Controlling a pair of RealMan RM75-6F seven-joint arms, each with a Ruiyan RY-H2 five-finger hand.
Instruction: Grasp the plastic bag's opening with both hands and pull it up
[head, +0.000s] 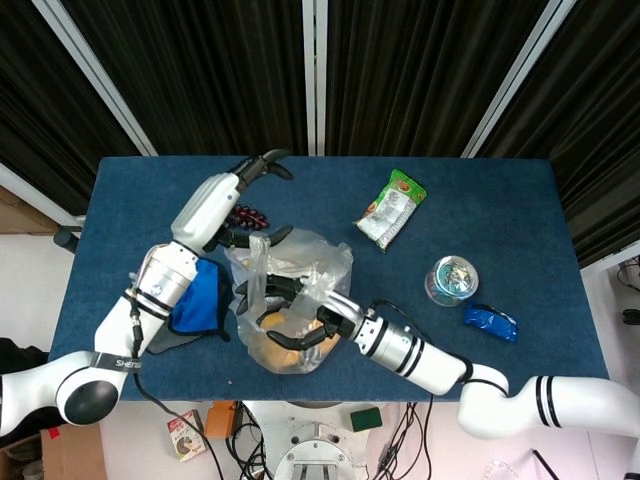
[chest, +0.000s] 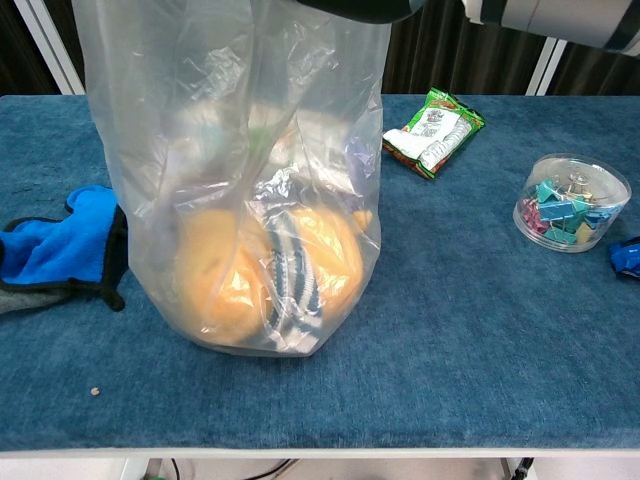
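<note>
A clear plastic bag (head: 296, 268) stands upright at the table's front left, holding an orange lump (chest: 225, 275) and a striped item (chest: 288, 280). In the chest view the plastic bag (chest: 200, 120) rises past the top edge, so its opening is hidden there. My left hand (head: 232, 200) is at the bag's far-left rim; the rim hangs over its one lower finger while the other fingers spread upward. My right hand (head: 298, 315) reaches into the opening from the near side with dark fingers curled around the rim. A dark edge of the right hand (chest: 355, 8) shows at the top.
A blue and grey cloth (head: 203, 300) lies left of the bag, and a small dark red cluster (head: 248, 214) is behind it. On the blue table (head: 520, 210), to the right, are a green snack packet (head: 392, 208), a clear tub of clips (head: 451, 280) and a blue packet (head: 490, 320).
</note>
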